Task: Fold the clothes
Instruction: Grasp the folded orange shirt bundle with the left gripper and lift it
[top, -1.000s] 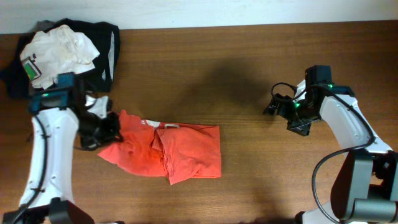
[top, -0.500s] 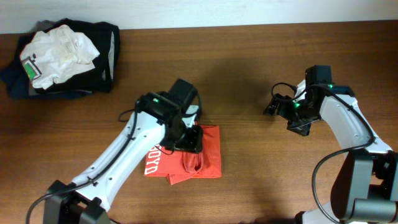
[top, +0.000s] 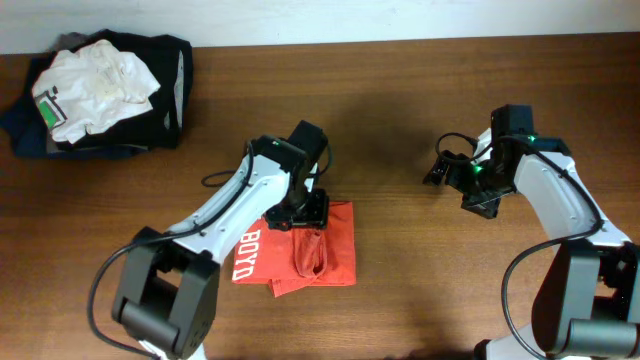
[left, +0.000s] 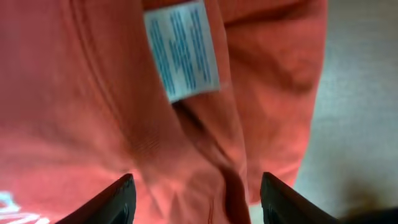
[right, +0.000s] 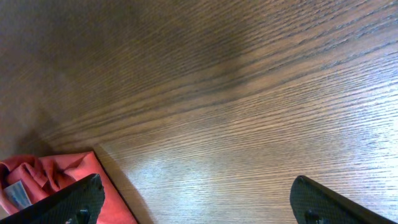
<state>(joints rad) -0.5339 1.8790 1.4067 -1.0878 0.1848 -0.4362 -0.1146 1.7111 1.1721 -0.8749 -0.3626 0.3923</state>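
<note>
A red shirt (top: 335, 250) lies folded on the brown table, with white lettering (top: 247, 255) showing on its left flap. My left gripper (top: 303, 208) hovers over the shirt's top edge. In the left wrist view the left gripper (left: 198, 182) is open, its fingertips (left: 124, 190) spread wide over red cloth (left: 81, 112) with a white care label (left: 183, 53); nothing is pinched. My right gripper (top: 450, 170) is off to the right above bare wood. The right wrist view shows this gripper (right: 198, 185) open, with a corner of the shirt (right: 56, 180) at lower left.
A heap of other clothes, white (top: 95, 80) on black (top: 170, 70), sits at the table's back left corner. The table's far edge (top: 400, 40) meets a pale wall.
My left arm swept from the shirt's left end across to its middle, carrying that side over into a fold. Its gripper has gone from shut to open, letting go of the cloth. The right arm stayed still.
</note>
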